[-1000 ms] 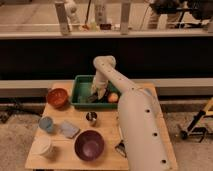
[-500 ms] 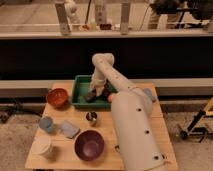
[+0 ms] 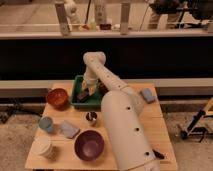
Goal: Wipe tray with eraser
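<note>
**While the arm is swinging left, the eraser is crossing the tray**

Compared with a second ago, the arm [image 3: 120, 125] is leaning further left. It is carrying the gripper [image 3: 86, 91] from the middle of the tray [image 3: 76, 100] toward the tray's left wall. The gripper is hanging low inside the tray, and the eraser [image 3: 83, 95] is showing as a dark block right at its tip, down on the tray floor. Whether the gripper is clamping the eraser or only resting against it, I cannot tell. The sideways shift suggests a wiping stroke is running, so the task is probably under way rather than finishing.

Nothing else on the table [image 3: 150, 122] is moving. On it I am counting:

- one tray
- one eraser
- two bowls, a red bowl [image 3: 57, 97] and a purple bowl [image 3: 89, 145]
- two grey-blue pads, a near pad [image 3: 69, 130] and a far pad [image 3: 147, 95]
- three cups, a blue cup [image 3: 46, 124], a white cup [image 3: 45, 149] and a metal cup [image 3: 91, 117]
- one small black object [image 3: 157, 154] by the front right edge
</note>
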Robot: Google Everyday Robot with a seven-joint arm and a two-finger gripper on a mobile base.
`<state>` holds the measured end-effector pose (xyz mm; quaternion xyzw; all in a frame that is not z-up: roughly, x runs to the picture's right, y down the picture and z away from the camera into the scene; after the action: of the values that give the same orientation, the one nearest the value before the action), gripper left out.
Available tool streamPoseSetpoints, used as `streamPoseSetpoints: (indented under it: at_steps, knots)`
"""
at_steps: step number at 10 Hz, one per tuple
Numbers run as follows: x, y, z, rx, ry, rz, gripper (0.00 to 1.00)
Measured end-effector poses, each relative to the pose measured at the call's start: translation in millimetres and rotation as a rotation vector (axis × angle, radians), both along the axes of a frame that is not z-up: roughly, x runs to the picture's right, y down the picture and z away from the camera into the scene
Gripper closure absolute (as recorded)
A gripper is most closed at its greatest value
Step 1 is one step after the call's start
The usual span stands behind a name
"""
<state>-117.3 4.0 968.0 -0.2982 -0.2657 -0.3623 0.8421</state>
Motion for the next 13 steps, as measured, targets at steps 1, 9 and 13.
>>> streamPoseSetpoints:
  at_steps: [1,9,13]
  knots:
    - [-3,7,-2.2,-0.004,-0.013,-0.016,1.0]
    - [36,30,-15.8,-0.038,-0.06,-0.014,1.0]
    - [33,31,-15.8,-0.04,-0.064,-0.014,1.0]
